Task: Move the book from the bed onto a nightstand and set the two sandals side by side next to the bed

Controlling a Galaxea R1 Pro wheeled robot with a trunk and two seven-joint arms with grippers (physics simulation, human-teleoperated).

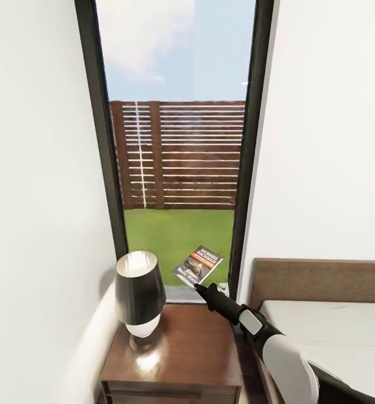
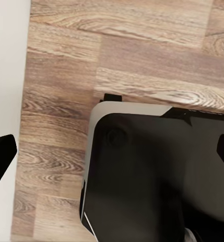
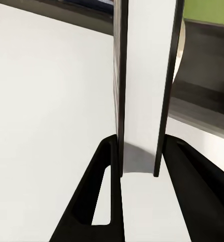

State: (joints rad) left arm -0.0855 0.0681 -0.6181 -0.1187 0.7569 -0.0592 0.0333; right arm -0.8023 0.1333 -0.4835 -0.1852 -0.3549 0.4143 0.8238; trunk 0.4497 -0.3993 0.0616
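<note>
Head view: the right tool (image 1: 198, 287) reaches up from the lower right on a white and black arm and pinches the lower edge of the book (image 1: 197, 265), a thin paperback with a dark cover, an orange band and white lettering. The book hangs tilted in the air at centre, above the back of the nightstand (image 1: 179, 350), whose glossy reddish-brown top fills the lower centre. A lamp (image 1: 138, 293) with a dark tapered shade and a rounded pale base stands on the nightstand's left part. At the lower right lies the bed (image 1: 333, 331), with an off-white mattress and a brown headboard. Behind, a tall dark-framed window (image 1: 176, 146) shows grass and a slatted wooden fence.

Left wrist view: wood-grain plank floor (image 2: 142, 50) in the upper part, and the robot's dark, smooth base (image 2: 157, 176) at the lower right. Whether the left tool is open or clenched I cannot tell.

Right wrist view: two black fingers (image 3: 99, 201) clamp the book's white page block between its dark covers, seen edge-on.
</note>
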